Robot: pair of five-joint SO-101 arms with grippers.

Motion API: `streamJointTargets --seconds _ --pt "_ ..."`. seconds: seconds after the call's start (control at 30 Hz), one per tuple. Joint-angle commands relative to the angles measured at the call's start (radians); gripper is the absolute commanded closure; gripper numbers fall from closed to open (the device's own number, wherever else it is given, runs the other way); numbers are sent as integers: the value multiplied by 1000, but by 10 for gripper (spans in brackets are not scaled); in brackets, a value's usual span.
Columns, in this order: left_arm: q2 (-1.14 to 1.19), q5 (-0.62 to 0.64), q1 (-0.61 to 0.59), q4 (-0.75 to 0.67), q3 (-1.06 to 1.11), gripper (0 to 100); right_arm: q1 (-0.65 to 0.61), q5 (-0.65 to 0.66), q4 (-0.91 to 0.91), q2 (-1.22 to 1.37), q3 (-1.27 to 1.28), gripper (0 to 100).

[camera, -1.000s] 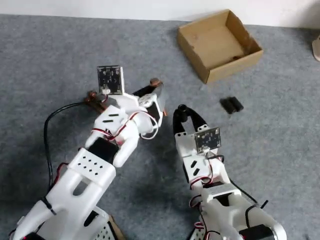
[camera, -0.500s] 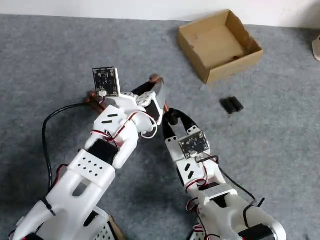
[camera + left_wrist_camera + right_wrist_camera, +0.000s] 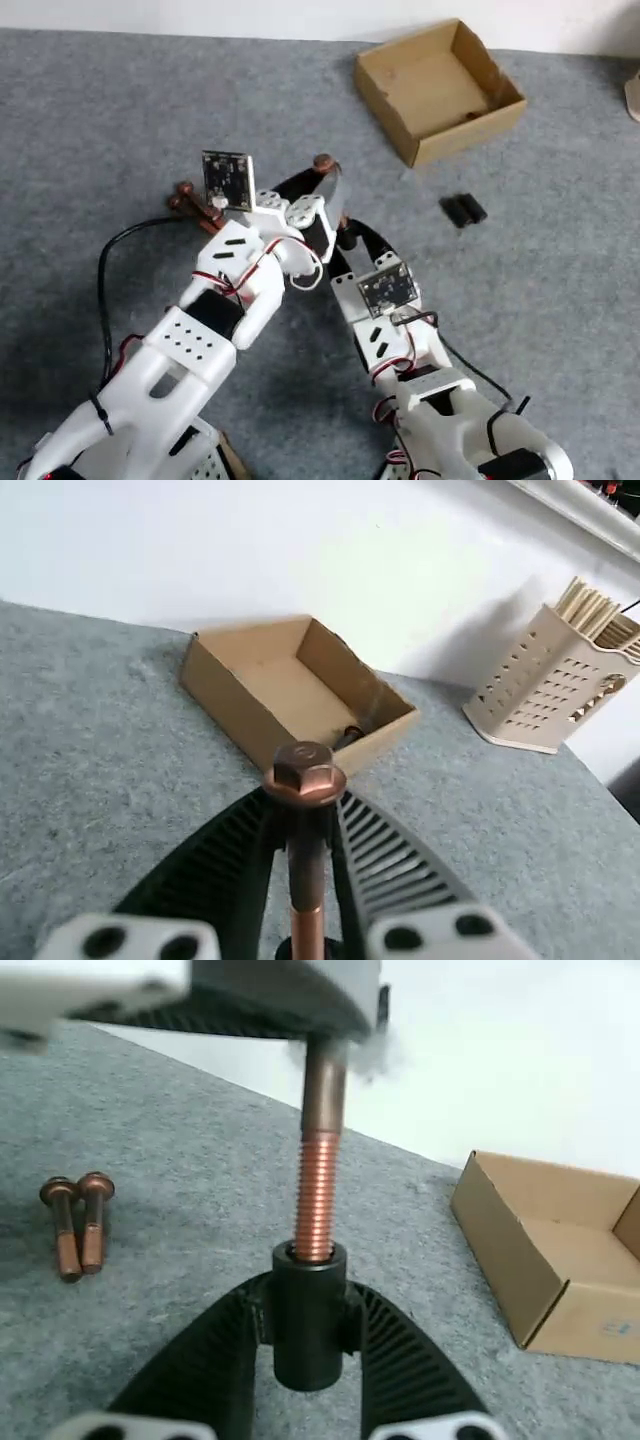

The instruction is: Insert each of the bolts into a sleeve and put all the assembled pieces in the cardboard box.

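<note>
"Copper bolt point(image 3: 318, 1190) in your left jaws, black sleeve point(image 3: 308, 1310) in your right. Which step is this?"

"The insertion. My left jaws are clenched on the bolt's shank just under its hex head, thread pointing down. My right jaws are clamped round the sleeve, holding it upright below the bolt, over the grey bench point(image 3: 560, 300) between my two arms. The thread's tip sits in the sleeve's mouth with most of the thread showing, so I judge this pair barely started."

"And next?"

"I reckon bolt and sleeve must be kept in line while one is pushed into the other until the thread is swallowed. Any tilt could jam it at the rim. Then one pair of jaws must let go so the other can carry the piece to the cardboard box point(image 3: 465, 135)."

"What's in the box?"

"A small dark thing point(image 3: 350, 735) in one corner, against the wall. I can't tell whether it is an assembled piece."

"More work left?"

"Yes, by my reckoning. Two spare bolts point(image 3: 185, 195) lie side by side on the bench beside my left arm, and two black sleeves point(image 3: 463, 209) lie together near the box, outside it. A pale slotted holder point(image 3: 545, 680) of sticks stands beyond the box."
</note>
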Motion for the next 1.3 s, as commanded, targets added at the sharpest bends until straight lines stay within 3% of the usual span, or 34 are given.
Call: streamJointTargets --seconds 0.0,1.0,1.1,1.27 --pt "-33 -2 21 -28 -10 995 -7 15 -27 -16 41 993" --pt "-35 -5 28 -31 104 986 54 12 -31 -25 54 993" --pt "-35 -5 28 -28 102 887 54 12 -31 -25 54 993" --pt "-33 2 28 9 104 567 54 12 -31 -25 53 993"
